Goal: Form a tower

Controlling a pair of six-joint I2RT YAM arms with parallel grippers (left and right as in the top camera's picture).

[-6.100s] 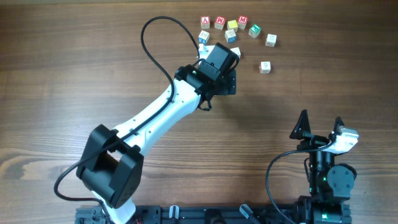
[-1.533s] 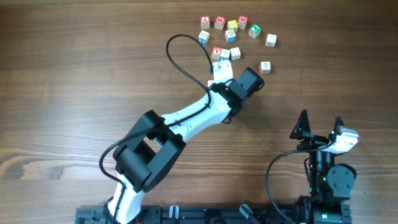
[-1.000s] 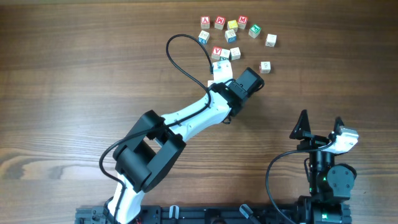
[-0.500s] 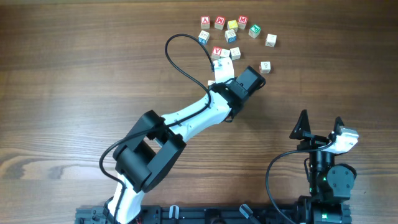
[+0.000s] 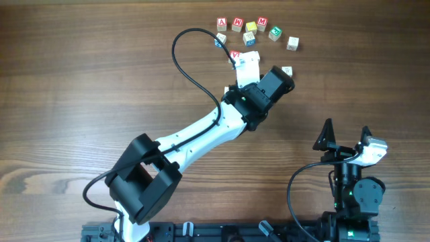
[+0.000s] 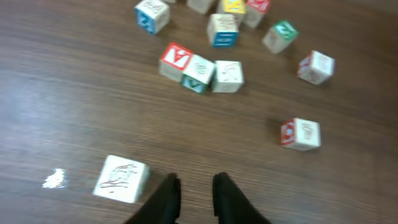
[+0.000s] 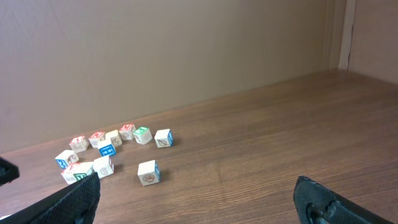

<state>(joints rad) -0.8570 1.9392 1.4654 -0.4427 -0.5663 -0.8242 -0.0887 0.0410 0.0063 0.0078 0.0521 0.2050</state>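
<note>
Tower cubes [image 6: 227, 76] loose, table [image 6: 74, 93] open; empty left claw [image 6: 194, 196] ajar, empty right claw [image 7: 196, 180] wide.

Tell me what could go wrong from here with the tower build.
1. The left gripper hovers empty well above the table, jaws barely parted, near the pale cream wooden cube with dark line markings. A careless descent could knock that cube.
2. The row of three small wooden letter cubes lies with its cubes touching. Gripping one may drag its neighbours along.
</note>
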